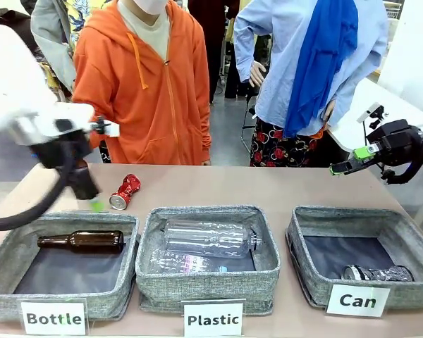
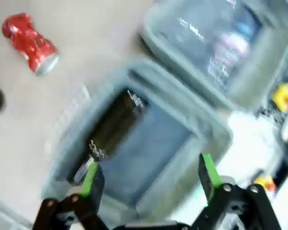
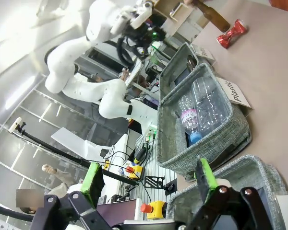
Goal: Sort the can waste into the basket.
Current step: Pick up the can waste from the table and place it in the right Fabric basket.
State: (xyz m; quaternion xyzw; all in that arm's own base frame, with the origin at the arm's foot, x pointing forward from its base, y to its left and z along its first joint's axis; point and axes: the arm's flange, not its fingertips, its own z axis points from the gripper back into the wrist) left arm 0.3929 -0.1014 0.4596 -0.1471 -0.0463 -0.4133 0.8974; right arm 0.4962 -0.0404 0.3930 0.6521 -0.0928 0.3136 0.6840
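left gripper far left of the can basket, fingers spread, holding nothing. red can just right of it on the table, well left of that basket, long axis slanting away; this gripper is nearer. dark can inside the basket. right gripper above the basket's far side, spread, empty.

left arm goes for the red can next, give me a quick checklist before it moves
1. Left gripper open and empty: ok.
2. Red can lying free on the table, nothing on it: ok.
3. Left gripper lined up over the red can: not ok; its wrist view looks down into the Bottle basket, with the can off to one side.
4. Room in the Can basket: ok; one dark can lies in it.
5. Right gripper out of the way: ok; open, empty, raised at the far side.
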